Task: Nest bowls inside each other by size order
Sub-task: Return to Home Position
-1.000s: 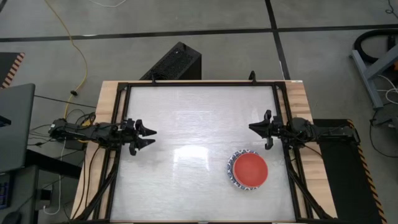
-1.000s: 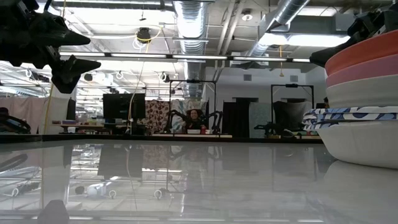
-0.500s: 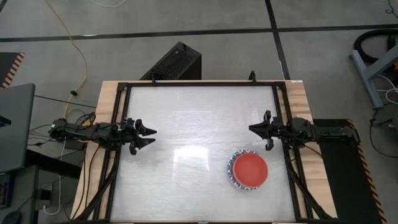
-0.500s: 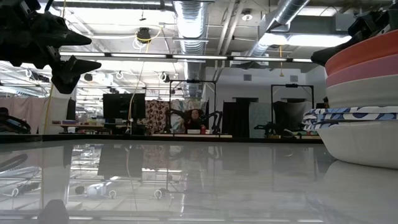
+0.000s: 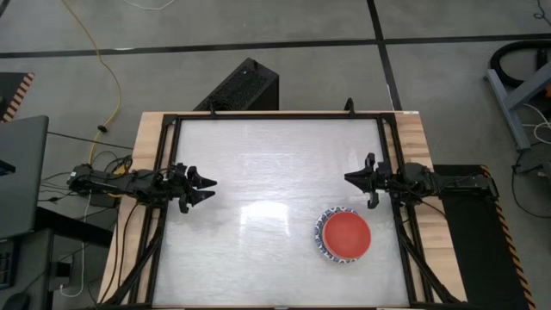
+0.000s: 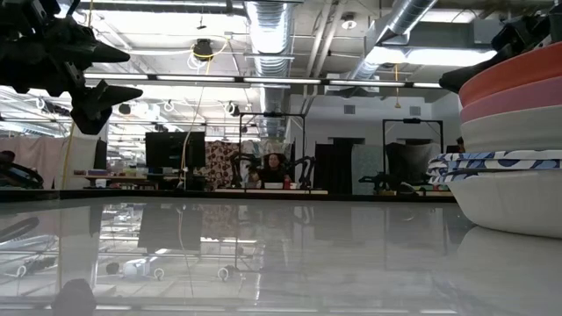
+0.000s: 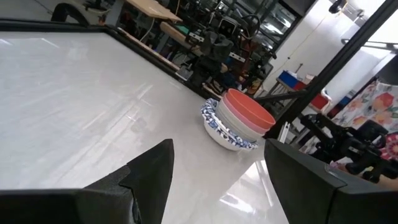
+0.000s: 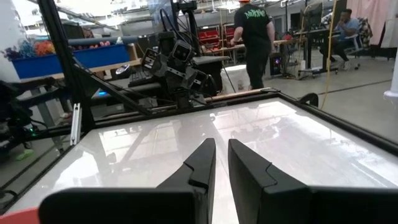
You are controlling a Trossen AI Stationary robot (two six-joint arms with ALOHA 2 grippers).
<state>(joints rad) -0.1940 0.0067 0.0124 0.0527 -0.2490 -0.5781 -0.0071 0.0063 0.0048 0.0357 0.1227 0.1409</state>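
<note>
Glossy white table (image 5: 275, 155), round nested bowls (image 5: 346, 236), left fingers (image 5: 205, 182) spread, right fingers (image 5: 352, 177) together

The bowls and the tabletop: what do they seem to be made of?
The bowls: probably glazed ceramic or melamine; smooth, thick rims, soft sheen, printed blue pattern on the lower ones. The tabletop: a glossy white sheet, perhaps laminate or acrylic; it mirrors the ceiling lights.

bright, even overhead light; a glare patch on the table (image 5: 258, 211)
</note>
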